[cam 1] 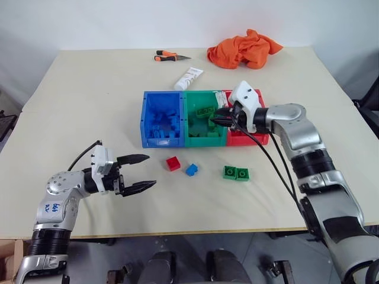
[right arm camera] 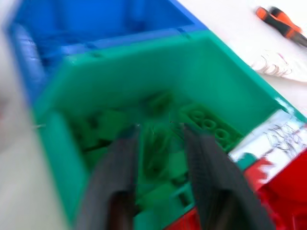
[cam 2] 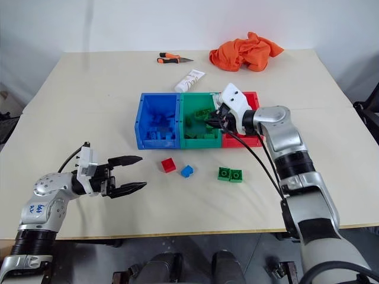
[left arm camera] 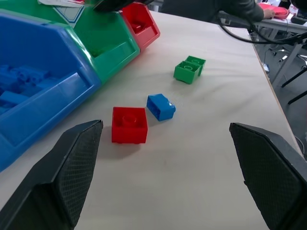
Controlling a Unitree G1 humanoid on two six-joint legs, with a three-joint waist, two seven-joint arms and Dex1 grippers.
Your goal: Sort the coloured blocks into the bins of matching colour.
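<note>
Left eye view: the table (cam 1: 89, 89) carries three joined bins in a row, the blue bin (cam 1: 161, 100), the green bin (cam 1: 203, 102) and the red bin (cam 1: 246, 139), the blue and green holding blocks of their own colour. The right gripper (cam 1: 219, 116) hangs over the green bin's right side, next to the red one; its jaws stand a little apart, and whether anything sits between them cannot be told here. Near the table's front edge, the left gripper (cam 1: 142, 173) hovers with its jaws wide open and nothing in them, pointing towards the loose blocks. In front of the bins lie a red block (cam 1: 173, 163), a blue block (cam 1: 191, 170) just beside it, and two green blocks (cam 1: 235, 173) further right. Behind the bins are a white tube (cam 1: 188, 77), pliers (cam 1: 170, 57) and an orange cloth (cam 1: 244, 49).

Left wrist view: the two black fingers (left arm camera: 64, 177) are spread wide over bare table, with the red and blue blocks just ahead and the green ones beyond.

Right wrist view: the fingers (right arm camera: 117, 177) point down into the green bin over its green blocks (right arm camera: 211, 125), with a gap between them.
</note>
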